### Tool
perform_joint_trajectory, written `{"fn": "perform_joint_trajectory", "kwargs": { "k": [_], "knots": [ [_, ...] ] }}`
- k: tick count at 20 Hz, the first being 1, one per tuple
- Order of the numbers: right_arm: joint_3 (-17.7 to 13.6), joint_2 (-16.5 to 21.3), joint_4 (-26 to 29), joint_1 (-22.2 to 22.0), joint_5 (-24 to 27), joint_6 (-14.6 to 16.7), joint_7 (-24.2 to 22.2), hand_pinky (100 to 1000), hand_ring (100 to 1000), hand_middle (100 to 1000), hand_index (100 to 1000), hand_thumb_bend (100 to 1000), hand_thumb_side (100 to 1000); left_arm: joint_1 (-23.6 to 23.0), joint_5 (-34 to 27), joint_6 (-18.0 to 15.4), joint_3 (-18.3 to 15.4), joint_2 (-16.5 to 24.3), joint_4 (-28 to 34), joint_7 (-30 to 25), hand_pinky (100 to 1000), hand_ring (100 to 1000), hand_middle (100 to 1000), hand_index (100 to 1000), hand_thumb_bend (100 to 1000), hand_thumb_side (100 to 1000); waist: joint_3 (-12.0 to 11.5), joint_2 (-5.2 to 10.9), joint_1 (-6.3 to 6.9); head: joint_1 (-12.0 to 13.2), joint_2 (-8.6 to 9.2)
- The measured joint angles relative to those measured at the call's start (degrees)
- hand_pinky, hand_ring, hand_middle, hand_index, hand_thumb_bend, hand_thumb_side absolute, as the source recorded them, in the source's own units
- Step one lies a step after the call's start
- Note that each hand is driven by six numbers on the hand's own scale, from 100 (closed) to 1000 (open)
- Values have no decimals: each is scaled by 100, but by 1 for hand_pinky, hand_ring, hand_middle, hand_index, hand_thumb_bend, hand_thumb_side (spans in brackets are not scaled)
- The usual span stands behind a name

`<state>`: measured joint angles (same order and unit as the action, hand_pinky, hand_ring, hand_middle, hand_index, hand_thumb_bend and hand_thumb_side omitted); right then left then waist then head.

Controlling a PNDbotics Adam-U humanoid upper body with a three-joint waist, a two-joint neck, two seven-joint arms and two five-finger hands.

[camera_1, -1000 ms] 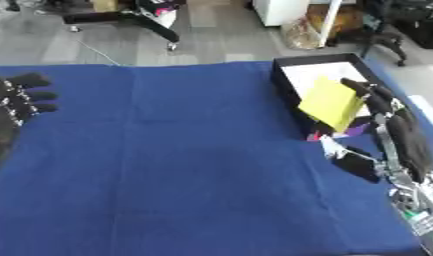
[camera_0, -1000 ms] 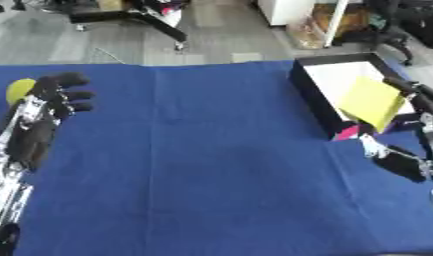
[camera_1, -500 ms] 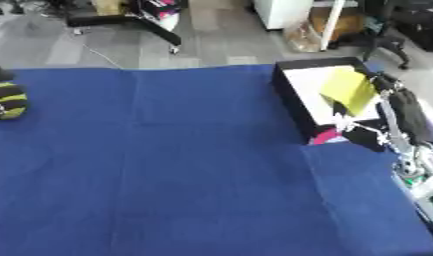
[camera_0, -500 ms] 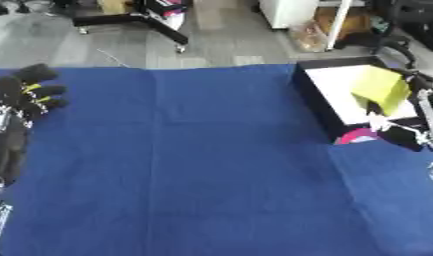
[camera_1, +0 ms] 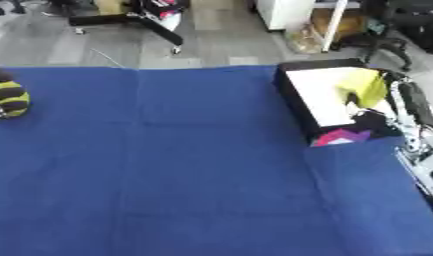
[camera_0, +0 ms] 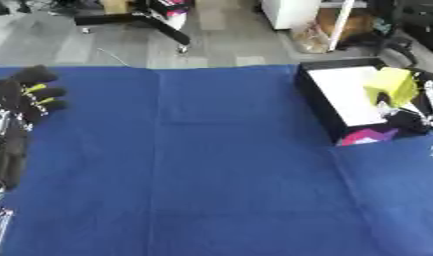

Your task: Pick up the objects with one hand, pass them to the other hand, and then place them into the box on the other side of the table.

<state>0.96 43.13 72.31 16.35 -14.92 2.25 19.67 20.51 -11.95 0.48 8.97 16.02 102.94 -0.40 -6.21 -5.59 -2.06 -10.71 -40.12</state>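
— Where's the yellow block [camera_0: 391, 85]?

— Held over the black box's [camera_0: 317, 100] white floor, by its right wall, with the right hand [camera_1: 403, 102] curled round it.

— And beside the box?

— A pink print on its near wall. The blue cloth [camera_0: 219, 165] lies broad and bare from there to the left edge.

— The left hand [camera_0: 25, 97]?

— At the far left edge, fingers curled around something yellow.
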Motion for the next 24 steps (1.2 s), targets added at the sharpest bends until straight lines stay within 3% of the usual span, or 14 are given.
{"fn": "perform_joint_trajectory", "kwargs": {
  "k": [5, 10, 16, 24],
  "knots": [
    [89, 123, -394, 14, 515, 502, -38, 806, 807, 530, 918, 100, 675, -10, -1, -13, 10, -1, 0, -8, 761, 744, 758, 838, 574, 759, 0, 0, -4, -9, 0],
    [200, 305, -519, -2, 979, 961, -273, 898, 911, 724, 994, 100, 746, -31, -1, -23, 11, -4, -1, -18, 760, 742, 756, 838, 557, 753, 5, 0, -7, -52, 0],
    [250, 432, -479, -22, 1004, 1267, -755, 929, 948, 783, 1000, 100, 695, -46, -1, -32, 11, -44, -18, -12, 760, 741, 756, 839, 544, 747, 9, 0, -11, -74, 0],
    [223, 436, -393, -22, 707, 1338, -1107, 936, 953, 798, 1000, 100, 582, -75, -2, -59, 12, -47, -19, -14, 761, 741, 756, 839, 537, 742, -4, 0, -26, -76, 0]
  ]
}}
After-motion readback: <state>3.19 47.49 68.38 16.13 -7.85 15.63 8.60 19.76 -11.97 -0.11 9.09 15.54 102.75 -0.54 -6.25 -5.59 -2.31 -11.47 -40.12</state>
